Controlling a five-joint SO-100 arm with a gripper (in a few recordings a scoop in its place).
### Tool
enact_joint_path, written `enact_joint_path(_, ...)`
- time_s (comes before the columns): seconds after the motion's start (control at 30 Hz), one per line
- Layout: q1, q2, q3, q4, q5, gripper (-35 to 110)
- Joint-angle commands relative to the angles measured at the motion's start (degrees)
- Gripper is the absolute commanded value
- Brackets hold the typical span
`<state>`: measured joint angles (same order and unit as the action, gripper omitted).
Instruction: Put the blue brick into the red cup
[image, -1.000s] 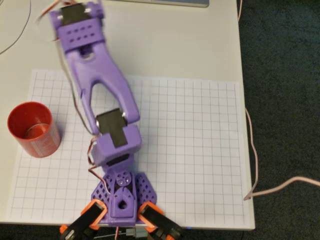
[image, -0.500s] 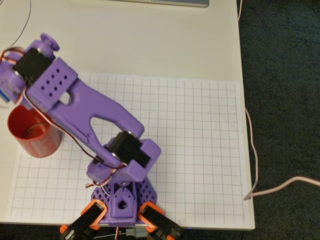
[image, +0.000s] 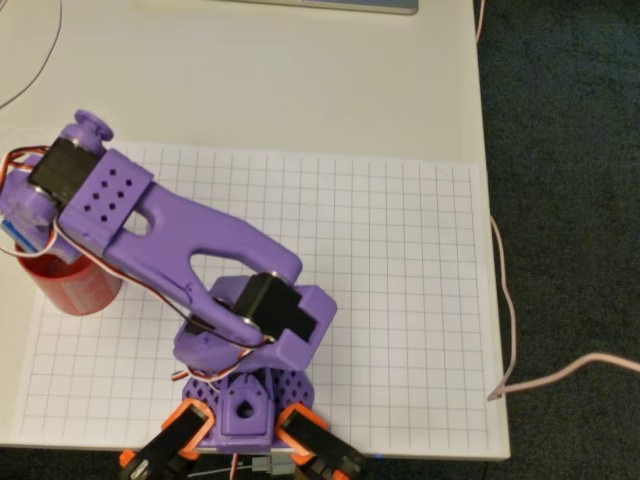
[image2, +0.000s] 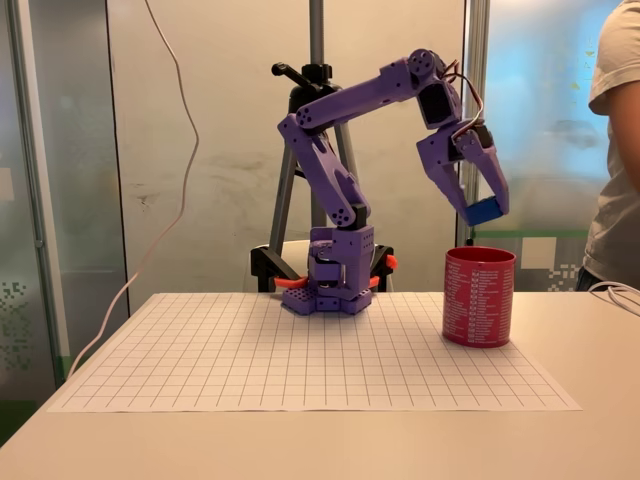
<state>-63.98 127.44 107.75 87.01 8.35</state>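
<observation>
Gripper (image2: 484, 207) pinches the brick (image2: 483, 211) at its fingertips, held tilted just above the cup's (image2: 479, 297) open mouth, apart from the rim. Overhead, the arm (image: 170, 235) hides most of the cup (image: 78, 285); a blue sliver, probably the brick (image: 13, 233), peeks out. Cup stands upright on the grid sheet (image2: 310, 350).

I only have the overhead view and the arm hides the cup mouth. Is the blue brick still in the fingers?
Observer: Yes. In the fixed view the gripper pinches the blue brick at its fingertips.
Operator: Is it inside the cup yet?
Observer: No. The brick hangs in the air above the red cup, clear of the rim.
Operator: Lined up over the opening?
Observer: From the side it sits over the cup's width; depth I cannot judge.
</observation>
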Motion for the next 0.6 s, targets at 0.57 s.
enact_joint_path(0.57,2.6,1.8,0.6,0.5,1.7,50)
